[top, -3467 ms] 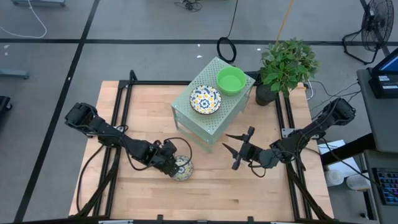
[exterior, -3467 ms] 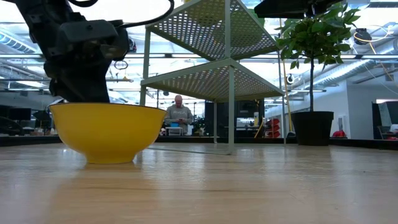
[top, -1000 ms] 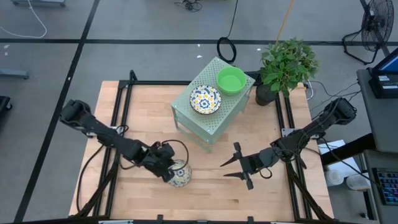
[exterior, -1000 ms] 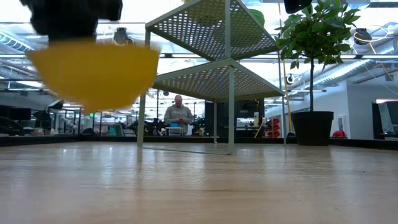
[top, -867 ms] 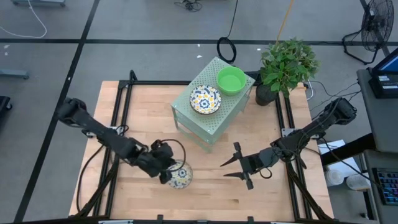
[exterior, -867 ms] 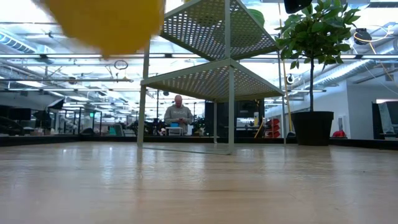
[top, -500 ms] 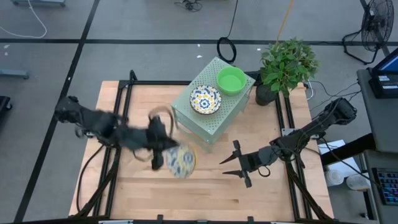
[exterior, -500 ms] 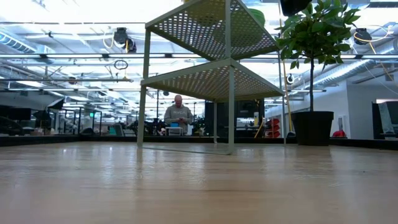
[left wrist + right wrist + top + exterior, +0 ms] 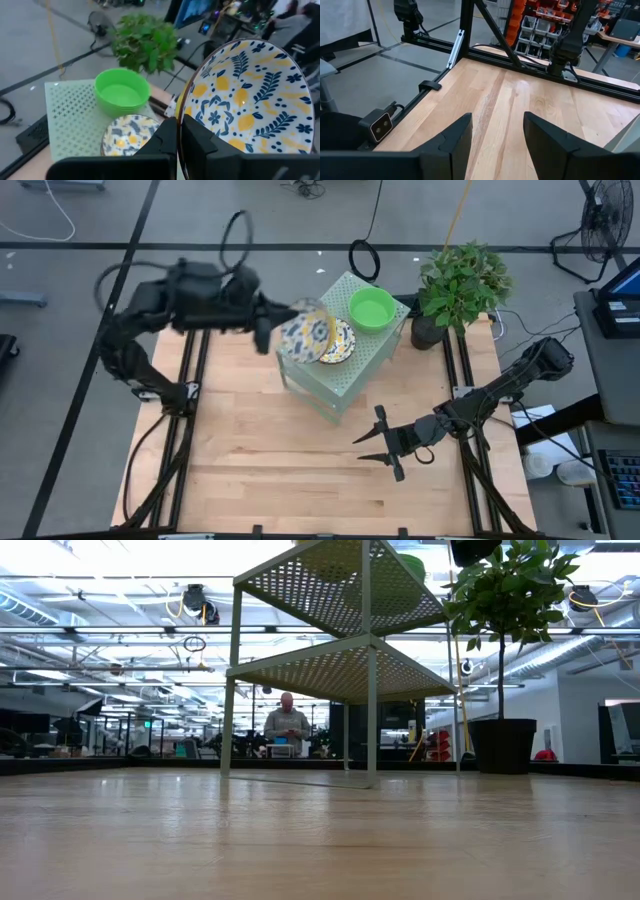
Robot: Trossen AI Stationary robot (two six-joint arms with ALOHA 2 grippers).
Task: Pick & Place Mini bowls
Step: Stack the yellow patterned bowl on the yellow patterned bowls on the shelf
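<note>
Now, high view: left gripper [image 9: 268,330] carries a floral bowl [image 9: 305,332] by its rim, raised over the pale-green shelf [image 9: 330,385], just above the shelved floral bowl [image 9: 340,345]; green bowl [image 9: 372,308] beyond
Low view: bare tabletop [image 9: 320,840] and shelf legs; neither gripper shows
Left wrist view: fingers [image 9: 192,142] nipped tight on the carried bowl's rim, one inside, one outside; bowl tilted
Handling: probably glazed ceramic — stiff, slick, chippable; the rim is the only hold
Right wrist view: right gripper [image 9: 495,132] part open, empty, low over the table
</note>
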